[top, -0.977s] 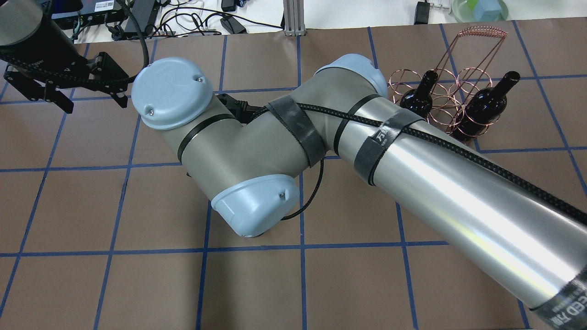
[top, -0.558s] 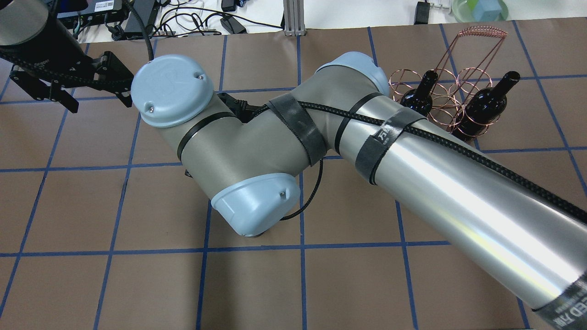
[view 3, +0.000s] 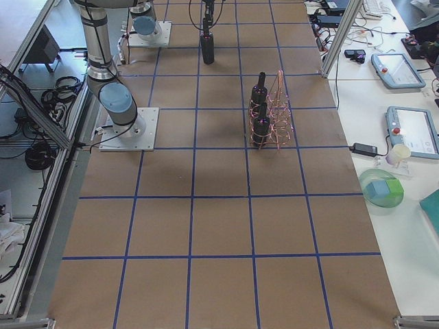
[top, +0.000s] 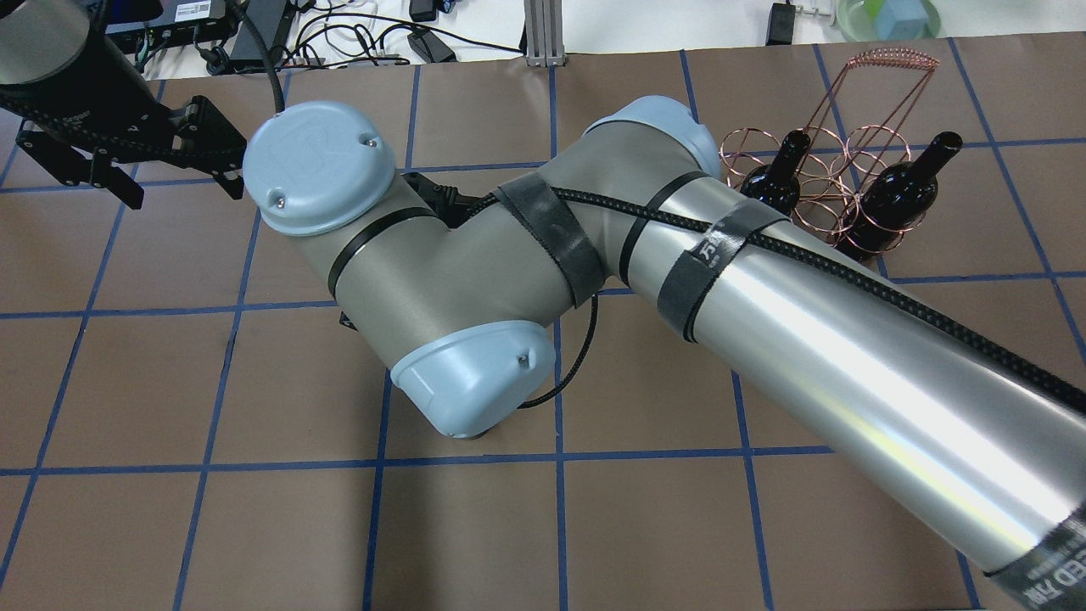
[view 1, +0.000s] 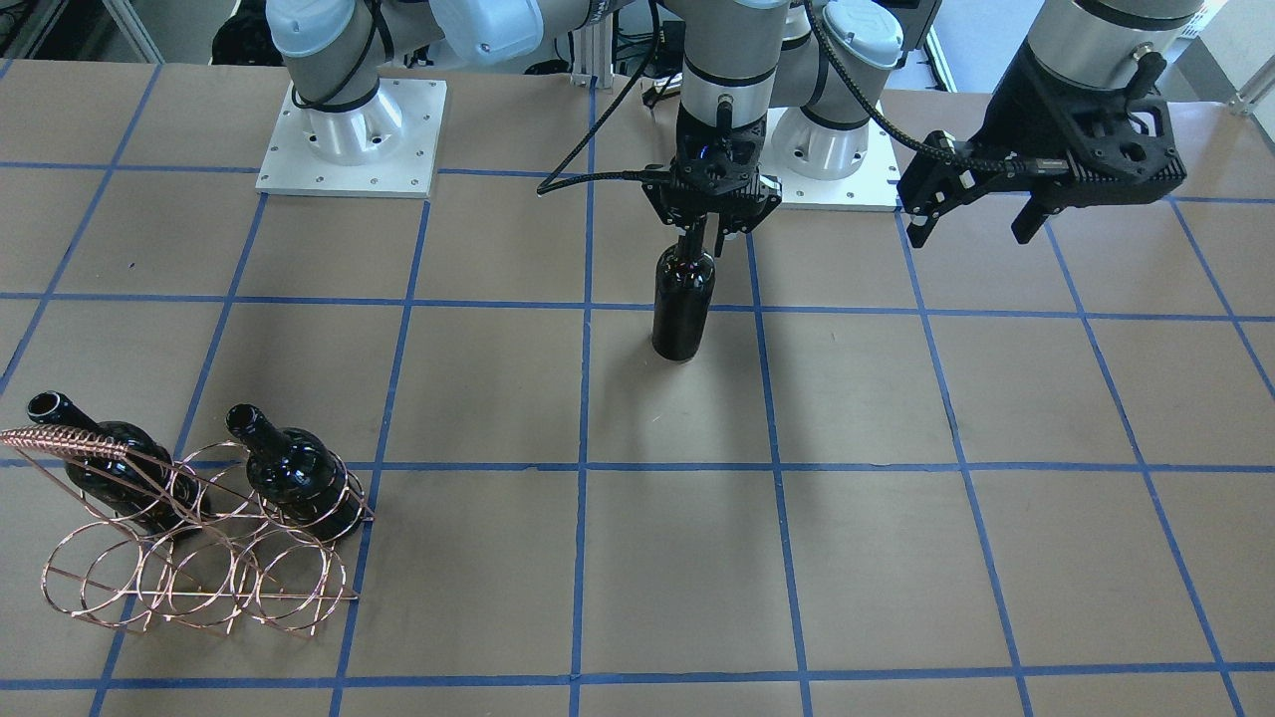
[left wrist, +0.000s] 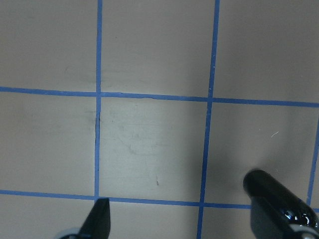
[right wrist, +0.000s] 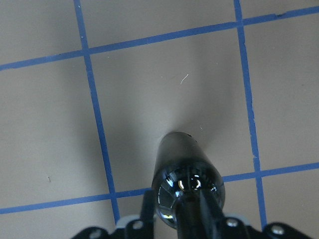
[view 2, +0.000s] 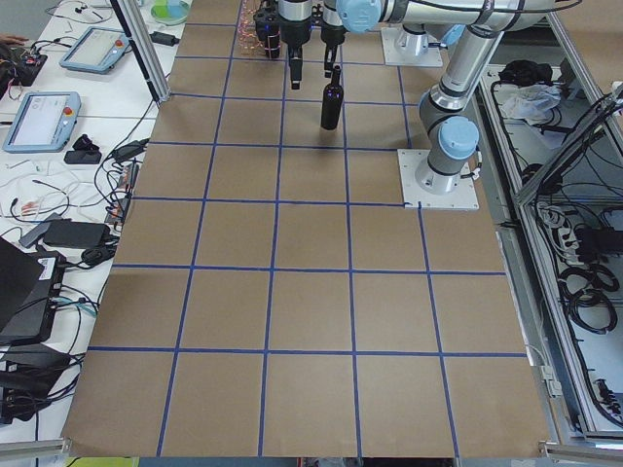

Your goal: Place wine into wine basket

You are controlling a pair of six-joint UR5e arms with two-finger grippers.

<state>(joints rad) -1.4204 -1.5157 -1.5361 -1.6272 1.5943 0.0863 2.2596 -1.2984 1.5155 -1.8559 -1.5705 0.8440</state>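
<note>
- The right gripper [view 1: 705, 232] comes straight down with its jaws slightly open around the neck of the wine [view 1: 683, 304], a gap showing between finger and glass.
- That bottle is upright, roughly mid-table on the half nearer the robot's bases.
- The left gripper [view 1: 974, 221] has its jaws spread wide with nothing between them. It is held above the table [view 1: 896, 398], well off to the side of the wine.
- The wine basket [view 1: 199, 596] sits well apart from both grippers, on the robot's right near the table's far edge, with its coil-wrapped handle sticking up.
- A second bottle [view 1: 297, 478] and a third bottle [view 1: 110, 476] sit in its rings on the side facing the robot.
</note>
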